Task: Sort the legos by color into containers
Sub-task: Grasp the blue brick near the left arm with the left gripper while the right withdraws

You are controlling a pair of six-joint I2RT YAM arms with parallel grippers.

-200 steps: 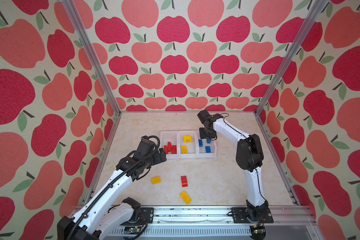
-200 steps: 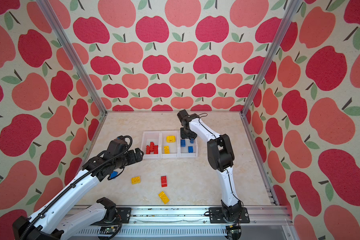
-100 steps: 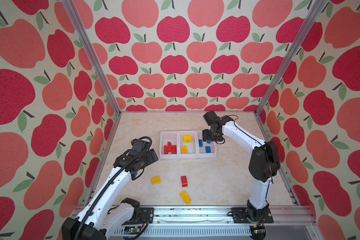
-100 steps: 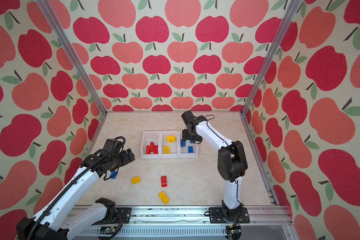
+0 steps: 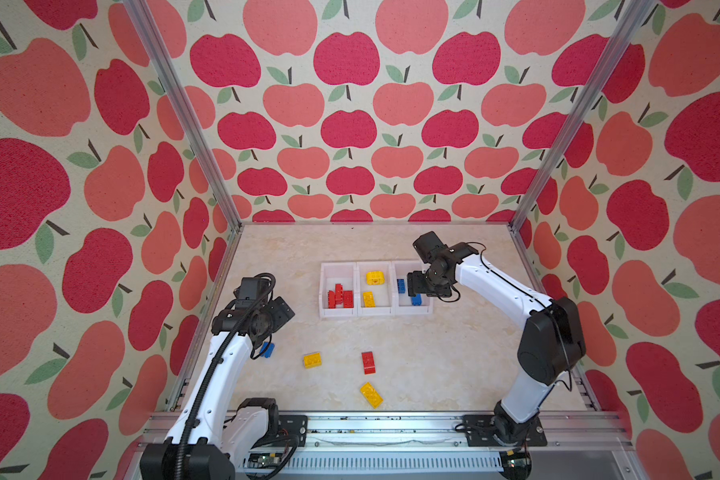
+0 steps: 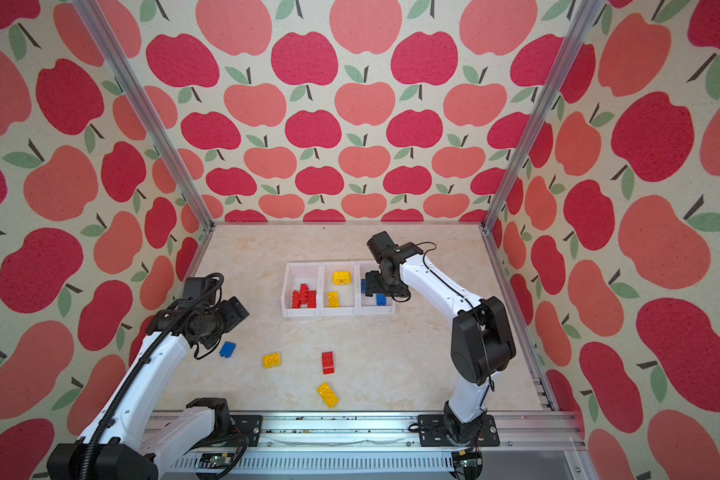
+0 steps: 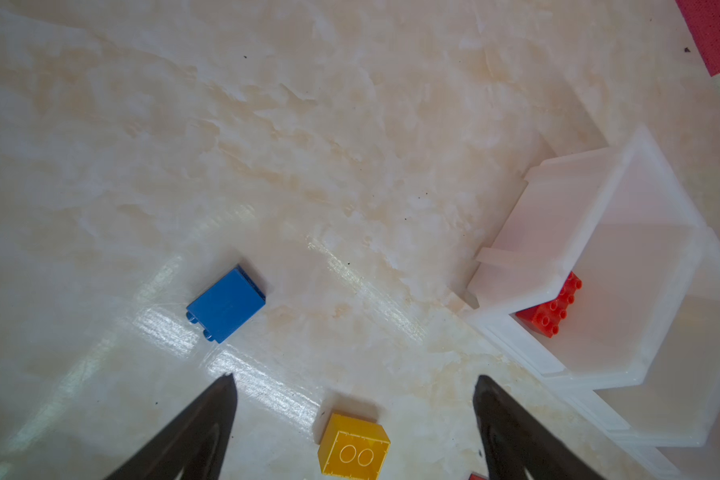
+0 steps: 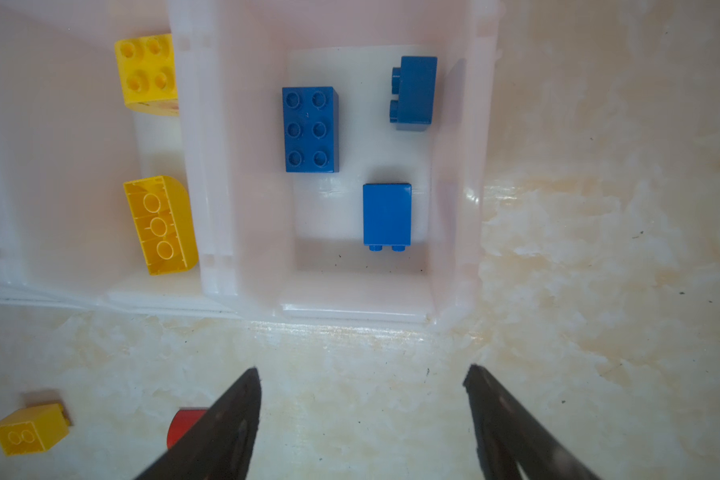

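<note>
1. Here, three joined white containers (image 5: 375,314) sit in a row at the middle of a marbled table (image 5: 454,353).
2. The left bin (image 5: 337,274) holds red legos (image 5: 341,296). The middle bin (image 5: 385,301) holds two yellow legos (image 5: 368,299), one of them rounded. The right bin (image 8: 358,286) holds three blue legos (image 8: 312,129).
3. The right gripper (image 8: 360,374) hovers above the near edge of the right bin, its jaws spread wide with nothing between them.
4. The left gripper (image 7: 352,380) hangs over the table left of the containers, jaws wide apart and empty.
5. A loose blue brick (image 7: 226,304) lies on its side on the table near the left gripper, apart from its fingers.
6. Nearer the front lie a yellow brick (image 5: 312,360), a red brick (image 5: 368,362) to its right, and a second yellow brick (image 5: 371,395) nearest of all.
</note>
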